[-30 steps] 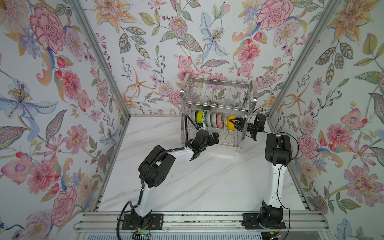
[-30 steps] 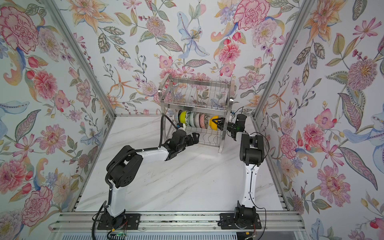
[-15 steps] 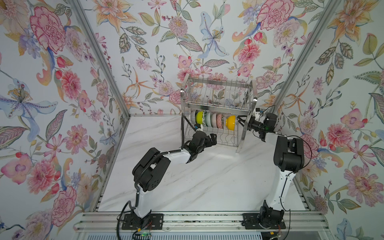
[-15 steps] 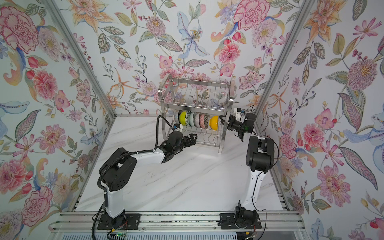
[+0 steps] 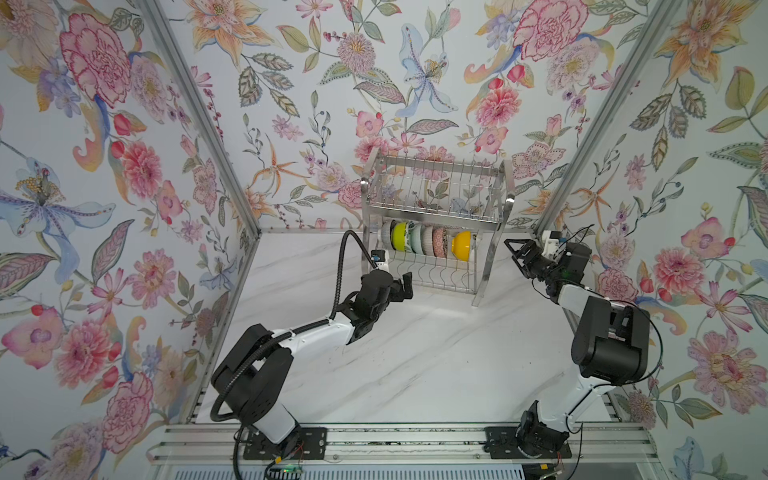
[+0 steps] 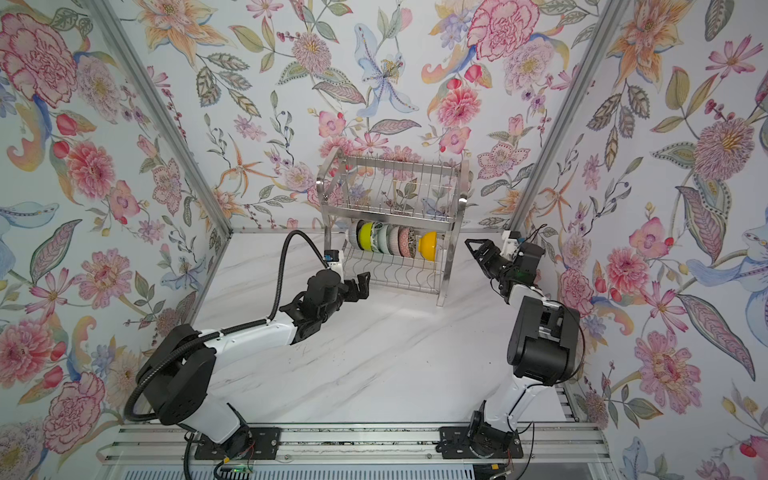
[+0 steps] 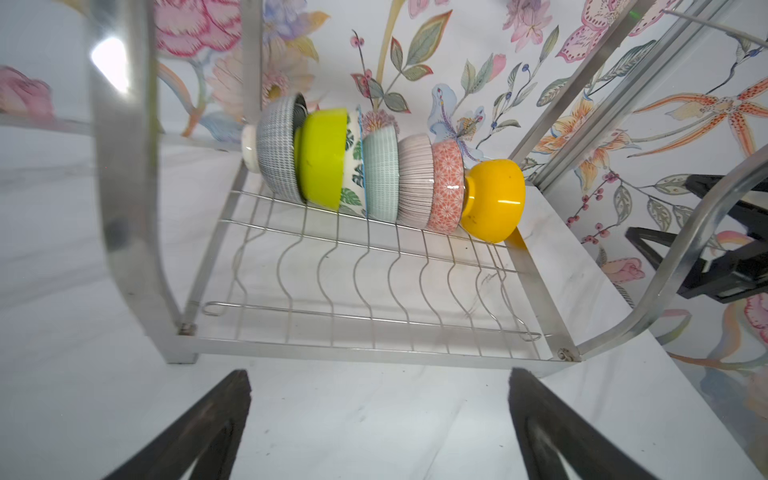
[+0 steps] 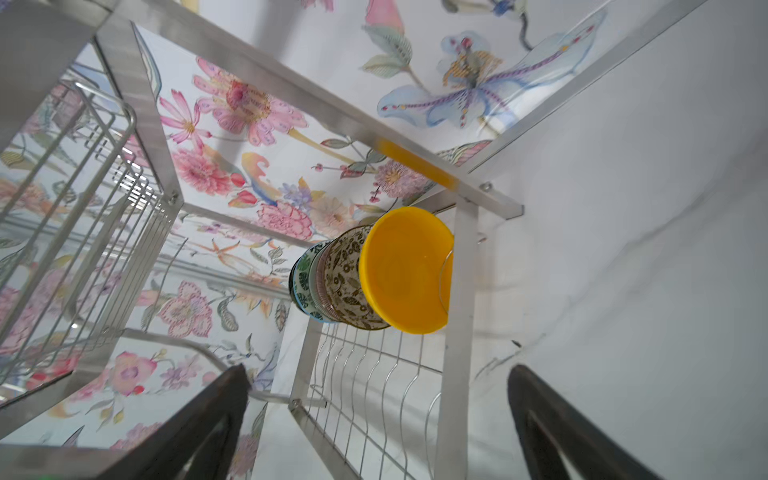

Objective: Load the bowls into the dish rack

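The dish rack (image 5: 432, 205) (image 6: 390, 216) stands at the back of the white table. Several bowls stand on edge in a tight row on its lower tier. The lime-green bowl (image 5: 400, 237) (image 7: 322, 158) sits near the row's left end and the orange-yellow bowl (image 5: 462, 245) (image 6: 428, 245) (image 7: 492, 199) (image 8: 405, 270) at its right end. My left gripper (image 5: 405, 286) (image 6: 360, 286) (image 7: 378, 382) is open and empty, just in front of the rack's left leg. My right gripper (image 5: 511, 249) (image 6: 473, 249) (image 8: 376, 374) is open and empty, to the right of the rack and apart from it.
The rack's upper tier (image 5: 436, 183) holds nothing. Floral walls close in on three sides, and the right arm sits close to the right wall (image 5: 665, 249). The marble tabletop (image 5: 415, 353) stretches bare in front of the rack. A black cable (image 5: 343, 266) loops over the left arm.
My right gripper has opened, let go of the orange-yellow bowl at the row's right end and pulled back to the right. The left arm has drawn back slightly from the rack.
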